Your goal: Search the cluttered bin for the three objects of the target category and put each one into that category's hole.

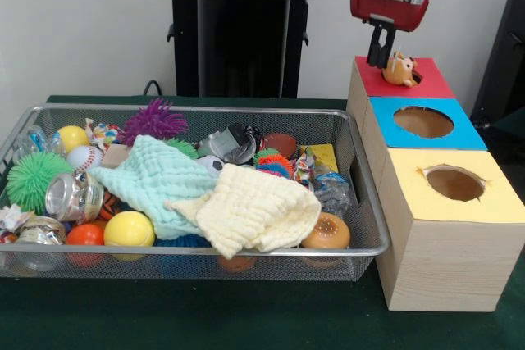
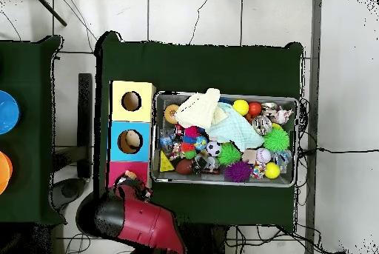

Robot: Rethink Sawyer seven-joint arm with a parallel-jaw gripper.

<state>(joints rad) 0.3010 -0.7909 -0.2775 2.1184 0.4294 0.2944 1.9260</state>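
The bin (image 1: 205, 249) is a silver wire-mesh basket full of toys on the green table; it also shows in the overhead view (image 2: 222, 184). The red-topped box (image 1: 433, 81) stands farthest back in a row of three boxes to the bin's right. A small orange-tan animal toy (image 1: 400, 71) sits at the hole (image 1: 416, 79) and covers most of it. My gripper (image 1: 381, 61) hangs just above the red top, touching or nearly touching the toy's left side. In the overhead view the gripper (image 2: 130, 184) and the arm cover part of the red box (image 2: 118, 169).
The blue-topped box (image 1: 385, 116) and the yellow-topped box (image 1: 496, 198) stand in front of the red one. In the bin lie a mint cloth (image 1: 152, 178), a pale yellow cloth (image 1: 250, 206), a purple spiky ball (image 1: 154, 119), a green spiky ball (image 1: 33, 178) and a yellow ball (image 1: 129, 229).
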